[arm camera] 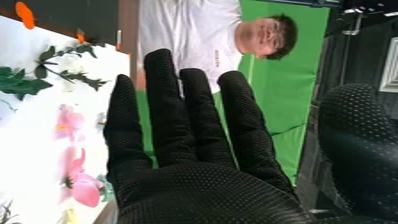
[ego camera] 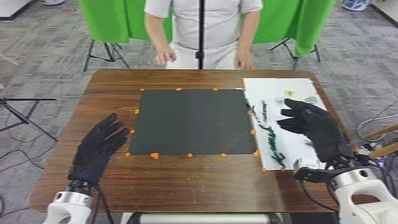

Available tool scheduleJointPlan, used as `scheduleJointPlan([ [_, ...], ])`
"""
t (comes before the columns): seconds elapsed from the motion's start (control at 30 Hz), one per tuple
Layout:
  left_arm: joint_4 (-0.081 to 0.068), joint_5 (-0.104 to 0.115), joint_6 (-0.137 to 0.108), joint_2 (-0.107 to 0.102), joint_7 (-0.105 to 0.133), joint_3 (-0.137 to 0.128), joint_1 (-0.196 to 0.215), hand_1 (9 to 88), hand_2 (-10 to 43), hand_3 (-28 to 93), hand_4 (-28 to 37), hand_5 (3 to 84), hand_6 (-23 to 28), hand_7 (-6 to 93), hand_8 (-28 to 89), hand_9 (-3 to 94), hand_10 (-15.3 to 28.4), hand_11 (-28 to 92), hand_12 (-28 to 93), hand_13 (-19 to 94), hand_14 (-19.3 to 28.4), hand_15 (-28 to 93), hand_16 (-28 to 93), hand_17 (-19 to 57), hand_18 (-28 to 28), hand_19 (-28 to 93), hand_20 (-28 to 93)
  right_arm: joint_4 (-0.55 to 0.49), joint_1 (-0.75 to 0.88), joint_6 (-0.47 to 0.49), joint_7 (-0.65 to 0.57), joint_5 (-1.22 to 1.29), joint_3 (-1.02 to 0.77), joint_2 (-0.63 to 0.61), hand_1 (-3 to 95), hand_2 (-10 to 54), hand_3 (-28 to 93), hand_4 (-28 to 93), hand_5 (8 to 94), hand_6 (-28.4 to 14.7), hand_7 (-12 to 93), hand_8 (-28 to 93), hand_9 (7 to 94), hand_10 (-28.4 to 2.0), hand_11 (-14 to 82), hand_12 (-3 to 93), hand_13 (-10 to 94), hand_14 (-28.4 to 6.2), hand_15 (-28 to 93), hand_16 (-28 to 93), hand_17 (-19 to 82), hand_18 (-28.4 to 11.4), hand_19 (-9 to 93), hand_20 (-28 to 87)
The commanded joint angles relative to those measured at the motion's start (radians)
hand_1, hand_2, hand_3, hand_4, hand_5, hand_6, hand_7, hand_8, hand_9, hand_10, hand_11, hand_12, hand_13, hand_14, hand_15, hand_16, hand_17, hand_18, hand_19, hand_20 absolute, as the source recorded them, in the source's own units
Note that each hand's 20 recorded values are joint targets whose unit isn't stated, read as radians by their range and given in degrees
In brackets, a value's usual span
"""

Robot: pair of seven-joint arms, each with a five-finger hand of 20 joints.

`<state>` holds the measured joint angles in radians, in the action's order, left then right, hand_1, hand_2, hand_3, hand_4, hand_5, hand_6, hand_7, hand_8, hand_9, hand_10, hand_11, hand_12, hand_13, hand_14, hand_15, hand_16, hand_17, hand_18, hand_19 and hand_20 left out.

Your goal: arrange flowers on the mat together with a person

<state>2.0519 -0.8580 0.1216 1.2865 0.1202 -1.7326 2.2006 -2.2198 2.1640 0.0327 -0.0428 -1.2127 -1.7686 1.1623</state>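
Observation:
In the head view my left hand is at the left of the dark mat, fingers relaxed and holding nothing. My right hand is over the white sheet at the right, with flowers partly hidden under it. Green stems lie on the sheet beside the mat. In the right wrist view my right hand has straight, empty fingers. Pink flowers, white flowers and a leafy green stem lie on the white sheet there.
Orange marks line the mat's edges. The brown wooden table surrounds mat and sheet. A person stands across the table with both hands near its far edge, touching no flowers. A thin black pole stands before the person.

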Motion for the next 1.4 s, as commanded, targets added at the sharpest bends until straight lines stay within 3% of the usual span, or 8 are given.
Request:
scheduleJointPlan([
  [0.03, 0.004, 0.014, -0.011, 0.010, -0.007, 0.000, 0.035, 27.6, 1.5, 71, -23.8, 30.9, 2.3, 20.8, -10, 26.5, 11.8, 22, 18, 24, 14.2, 29, 1, -8.2, 22.2, 46, 11, 0.008, -0.014, -0.001, -0.012, -0.001, 0.026, 0.011, 12.3, 11.0, 86, -24, 39.3, -5.0, 19, -11, 40.5, -15.9, 16.6, 21.7, 39, -14.5, 34, 19, 8, -23.3, 48, 25],
  [0.17, -0.007, 0.011, 0.003, 0.001, -0.005, 0.011, 0.004, 27.7, 1.5, 71, -23.9, 31.0, 2.3, 20.8, -10, 26.5, 11.9, 22, 18, 25, 14.3, 30, 1, -8.2, 22.2, 46, 11, -0.003, -0.006, 0.012, -0.002, -0.015, 0.010, -0.006, 12.3, 11.0, 86, -24, 39.3, -5.0, 19, -11, 40.4, -15.9, 16.6, 21.8, 39, -14.5, 34, 19, 8, -23.3, 48, 25],
  [0.27, 0.003, 0.004, 0.002, -0.016, 0.000, 0.000, 0.007, 27.6, 1.5, 71, -24.0, 31.0, 2.3, 20.8, -10, 26.5, 11.9, 22, 18, 25, 14.3, 29, 1, -8.2, 22.2, 46, 11, -0.001, -0.015, -0.010, -0.001, -0.009, 0.020, -0.005, 12.3, 11.0, 86, -24, 39.3, -5.0, 20, -11, 40.4, -15.9, 16.6, 21.8, 39, -14.4, 34, 19, 8, -23.3, 48, 25],
  [0.47, 0.009, 0.015, -0.001, -0.001, -0.007, -0.008, 0.032, 27.6, 1.6, 71, -23.9, 31.0, 2.3, 20.9, -10, 26.5, 11.9, 22, 18, 25, 14.3, 30, 1, -8.2, 22.2, 46, 11, -0.010, 0.003, -0.026, 0.000, -0.014, 0.010, -0.011, 12.4, 10.9, 86, -24, 39.3, -4.9, 20, -11, 40.4, -15.9, 16.6, 21.7, 39, -14.5, 34, 19, 8, -23.3, 48, 25],
  [0.67, 0.015, 0.013, -0.012, -0.031, 0.010, -0.019, 0.010, 27.2, 1.5, 71, -24.1, 31.1, 2.4, 20.6, -10, 26.5, 12.0, 22, 18, 25, 14.3, 30, 1, -8.2, 22.2, 46, 11, -0.009, -0.013, -0.072, 0.021, -0.011, -0.003, -0.028, 12.4, 10.6, 87, -24, 39.3, -5.0, 19, -11, 39.5, -15.6, 16.4, 21.8, 36, -14.2, 32, 18, 8, -23.2, 48, 25],
  [1.0, 0.010, 0.016, -0.015, -0.017, 0.000, -0.017, 0.013, 26.9, 1.5, 71, -24.5, 31.2, 2.5, 20.6, -10, 26.6, 12.1, 22, 18, 25, 14.4, 30, 1, -8.3, 22.3, 46, 11, -0.012, -0.001, -0.068, 0.015, -0.003, -0.017, -0.025, 12.6, 10.5, 87, -24, 39.0, -4.9, 20, -11, 39.0, -15.7, 16.4, 22.0, 35, -14.1, 31, 19, 8, -23.2, 48, 25],
  [1.13, 0.008, 0.072, 0.003, -0.010, -0.005, -0.015, 0.019, 27.0, 1.5, 71, -24.5, 31.2, 2.4, 20.6, -10, 26.6, 12.1, 22, 18, 25, 14.4, 30, 1, -8.2, 22.3, 46, 11, -0.009, -0.004, -0.054, 0.006, -0.004, -0.015, -0.019, 12.6, 10.5, 87, -24, 39.1, -5.0, 20, -11, 39.0, -15.8, 16.5, 22.0, 35, -14.1, 32, 19, 8, -23.2, 48, 25],
  [1.4, 0.009, 0.050, -0.004, -0.008, -0.002, -0.013, 0.021, 27.0, 1.7, 71, -24.4, 31.2, 2.4, 20.6, -10, 26.6, 12.1, 22, 18, 25, 14.4, 30, 1, -8.3, 22.3, 46, 11, -0.010, 0.000, -0.065, 0.006, -0.006, -0.017, -0.022, 12.6, 10.7, 86, -24, 39.2, -5.0, 20, -11, 39.3, -15.9, 16.6, 22.0, 36, -14.1, 32, 19, 8, -23.2, 48, 25],
])
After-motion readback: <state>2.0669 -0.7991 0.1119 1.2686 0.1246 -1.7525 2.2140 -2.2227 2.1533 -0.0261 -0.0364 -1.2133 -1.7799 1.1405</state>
